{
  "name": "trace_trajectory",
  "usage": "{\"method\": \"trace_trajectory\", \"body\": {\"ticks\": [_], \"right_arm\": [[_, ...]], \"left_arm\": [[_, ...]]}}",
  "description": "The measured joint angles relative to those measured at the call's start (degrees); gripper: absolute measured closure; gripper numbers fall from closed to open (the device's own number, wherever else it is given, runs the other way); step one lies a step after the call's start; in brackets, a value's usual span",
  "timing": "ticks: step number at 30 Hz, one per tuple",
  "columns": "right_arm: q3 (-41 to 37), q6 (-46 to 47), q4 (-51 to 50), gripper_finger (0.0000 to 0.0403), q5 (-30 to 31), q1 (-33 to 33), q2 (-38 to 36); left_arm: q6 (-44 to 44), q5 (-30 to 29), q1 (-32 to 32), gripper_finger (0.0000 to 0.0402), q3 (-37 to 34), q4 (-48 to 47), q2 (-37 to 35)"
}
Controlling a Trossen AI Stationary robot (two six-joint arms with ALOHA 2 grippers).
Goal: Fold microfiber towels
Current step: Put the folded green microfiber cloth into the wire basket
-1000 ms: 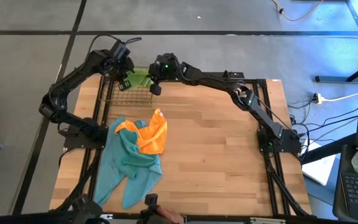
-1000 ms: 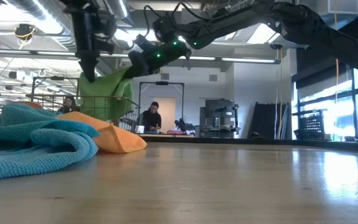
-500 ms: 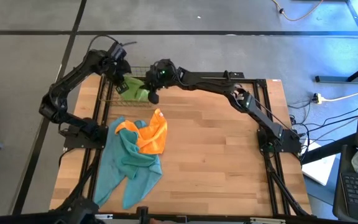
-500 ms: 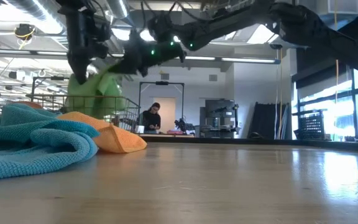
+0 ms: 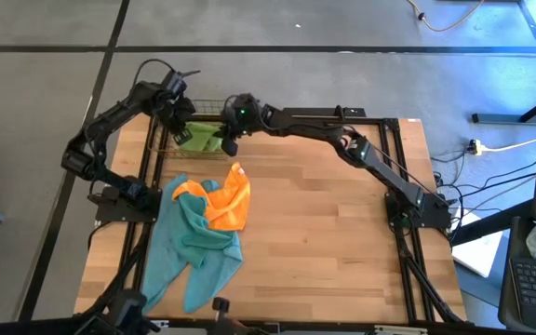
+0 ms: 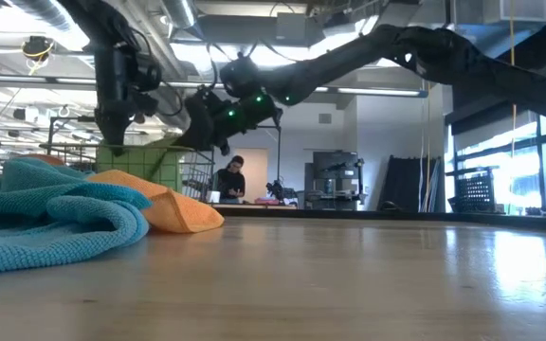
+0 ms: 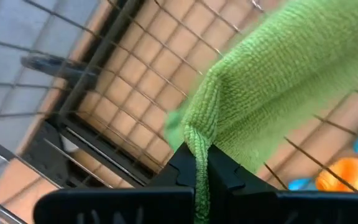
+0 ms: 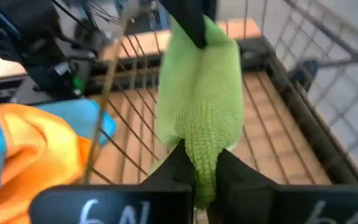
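— Why are the teal towels (image 5: 194, 247) and the orange towel (image 5: 226, 197) heaped on the near desk (image 5: 342, 242)?

— Waiting to be folded, I'd guess. Farther back, the left tool (image 5: 179, 133) and right tool (image 5: 228, 141) each pinch shut on the folded, nubbly green towel (image 5: 199, 138), stretched between them inside the wire basket (image 5: 161, 149).

text: white handwritten characters, seemingly "6N", on the dark right gripper (image 8: 199, 186) body, right wrist view | a further mark at that picture's edge: unreadable | high, low, left wrist views: no legible text
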Motion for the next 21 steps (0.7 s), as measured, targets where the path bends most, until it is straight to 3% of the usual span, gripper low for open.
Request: {"method": "trace_trajectory", "body": {"ticks": [5, 15, 21], "right_arm": [[0.10, -5.59, -0.15, 0.0361, 2.13, 0.02, -0.20], [0.10, -2.78, 1.68, 0.0248, 2.81, 0.04, -1.79], [0.10, -2.62, 1.40, 0.0221, 3.05, 0.04, -2.73]], "left_arm": [[2.32, -1.58, 1.22, 0.0401, 0.00, 7.88, 0.53], [-1.05, -2.46, 2.20, 0.0382, -0.44, 9.59, 0.61], [-1.03, -2.33, 2.06, 0.0366, -0.44, 10.01, 0.61]]}}
